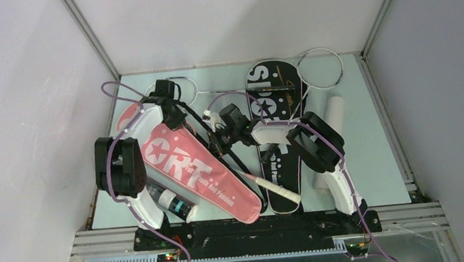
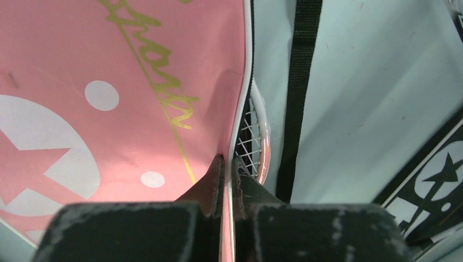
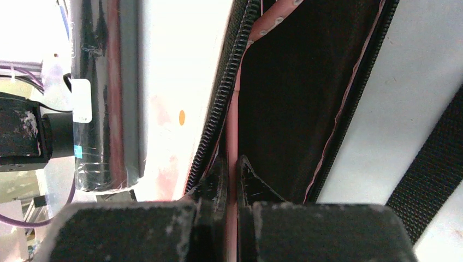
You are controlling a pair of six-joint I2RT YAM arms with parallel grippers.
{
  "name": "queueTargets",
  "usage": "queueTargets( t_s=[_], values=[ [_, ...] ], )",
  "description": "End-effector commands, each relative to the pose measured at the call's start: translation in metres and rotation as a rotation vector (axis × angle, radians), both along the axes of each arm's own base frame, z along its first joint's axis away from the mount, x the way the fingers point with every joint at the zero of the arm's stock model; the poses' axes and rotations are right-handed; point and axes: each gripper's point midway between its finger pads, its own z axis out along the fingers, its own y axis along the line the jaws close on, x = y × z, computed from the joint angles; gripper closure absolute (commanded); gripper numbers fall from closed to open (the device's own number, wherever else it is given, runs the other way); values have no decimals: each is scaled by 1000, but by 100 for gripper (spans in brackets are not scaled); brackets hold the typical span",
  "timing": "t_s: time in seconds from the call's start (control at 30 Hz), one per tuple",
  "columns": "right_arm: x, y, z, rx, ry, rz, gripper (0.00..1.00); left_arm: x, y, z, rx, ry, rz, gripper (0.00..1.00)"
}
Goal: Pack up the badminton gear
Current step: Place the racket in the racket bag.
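White walls (image 1: pixel 238 16) box in a pale green table (image 1: pixel 380 156). The pink cover (image 1: pixel 185 167) lies slantwise on the left half. It is racket-shaped, with a white star, white dots and big white "SPORT" letters, and gold script runs across its wide end.

The left gripper (image 2: pixel 228 164) is nearly closed, pinching the white-piped rim of that wide end. Just under the rim a racket head (image 2: pixel 266 136) peeks out, its frame white and pink with the strings showing. A black strap (image 2: pixel 297 93) lies on the table beside it.

The right gripper (image 3: pixel 232 161) is closed on a pink racket shaft, right beside the zipper (image 3: pixel 218 120). The lining behind the shaft is black.

Seen from above, a white-wrapped grip (image 1: pixel 279 192) on a pink shaft rests across the narrow end of the black cover (image 1: pixel 277 92). This cover lies lengthwise at mid-table with its wide end toward the far wall, and it carries white letters and stars.

The white racket (image 1: pixel 320 70) has its thin-framed head at the far right, just beside the black cover's wide end.

The black tube (image 1: pixel 173 202) lies near the left arm's base, next to the pink cover. The white tube (image 1: pixel 336 114) lies on the right side, partly hidden by the right arm.
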Motion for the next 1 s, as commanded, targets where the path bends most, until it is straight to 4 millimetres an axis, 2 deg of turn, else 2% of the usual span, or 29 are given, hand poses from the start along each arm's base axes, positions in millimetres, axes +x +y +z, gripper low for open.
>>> queueTargets(
  t_s=[0.0,0.07,0.13,0.2,0.37,0.5,0.7,0.83,0.97],
  values=[
    [5,6,54,83,-120,5,100,14,-13,28,-54,-71,-71,99],
    [7,1,56,71,-122,-19,100,16,-20,37,-82,-101,-96,100],
    [10,-4,60,68,-114,-49,100,16,-35,50,-151,-140,-144,100],
    [14,-7,67,81,-104,-79,100,14,-44,69,-190,-199,-174,100],
    [28,-3,80,137,-94,-141,100,7,-66,93,-303,-282,-205,100],
    [50,9,92,215,-117,-233,100,-7,-80,97,-386,-307,-205,100],
    [83,14,96,274,-117,-361,100,-22,-89,92,-452,-312,-196,100],
    [100,20,99,311,-159,-409,100,-23,-95,99,-502,-346,-190,100],
    [111,22,93,325,-152,-466,100,-22,-99,106,-533,-362,-191,100]
  ],
)
